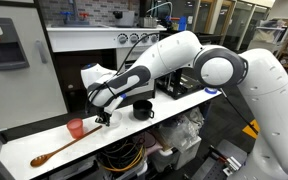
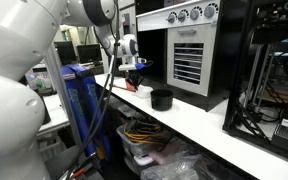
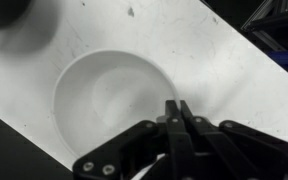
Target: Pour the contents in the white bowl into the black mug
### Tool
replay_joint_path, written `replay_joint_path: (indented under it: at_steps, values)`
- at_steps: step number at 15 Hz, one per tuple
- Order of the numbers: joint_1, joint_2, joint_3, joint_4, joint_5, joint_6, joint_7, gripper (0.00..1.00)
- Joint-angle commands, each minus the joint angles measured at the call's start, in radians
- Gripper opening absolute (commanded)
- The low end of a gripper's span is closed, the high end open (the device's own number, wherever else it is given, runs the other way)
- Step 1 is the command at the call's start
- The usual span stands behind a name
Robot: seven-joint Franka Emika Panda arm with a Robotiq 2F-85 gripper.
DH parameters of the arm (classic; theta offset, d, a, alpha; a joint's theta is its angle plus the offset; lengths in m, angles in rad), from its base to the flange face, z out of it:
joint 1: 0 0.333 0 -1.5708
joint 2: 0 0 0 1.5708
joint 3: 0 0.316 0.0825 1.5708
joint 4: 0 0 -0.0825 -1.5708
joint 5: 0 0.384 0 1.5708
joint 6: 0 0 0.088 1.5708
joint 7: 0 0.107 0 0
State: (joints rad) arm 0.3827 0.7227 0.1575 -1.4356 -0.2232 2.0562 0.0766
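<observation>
The white bowl shows in the wrist view as a shallow round bowl resting on the white counter. My gripper is shut on its near right rim, which runs between the fingertips. In an exterior view my gripper is low on the counter, between the pink-red cup and the black mug; the bowl is visible beside the fingers there. The mug stands upright, a short way from the gripper. It also shows in an exterior view, with my gripper beyond it.
A small pink-red cup and a wooden spoon lie on the counter past the gripper. A dark blurred object fills the wrist view's top left corner. An oven stands behind the mug. The counter's front edge is close.
</observation>
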Motion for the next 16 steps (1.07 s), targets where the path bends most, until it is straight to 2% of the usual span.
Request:
replay_joint_path:
  at_steps: [1,2,4,12,16]
  values:
    - [0.014,-0.024,-0.021,-0.065,-0.017,0.069,0.035,0.29]
    - [0.017,-0.027,-0.023,-0.074,-0.02,0.078,0.041,0.29]
    - [0.02,-0.035,-0.026,-0.086,-0.023,0.08,0.051,0.42]
    - [0.058,-0.169,-0.053,-0.157,-0.084,0.01,0.168,0.98]
    - [0.065,-0.283,-0.03,-0.204,-0.067,-0.066,0.229,1.0]
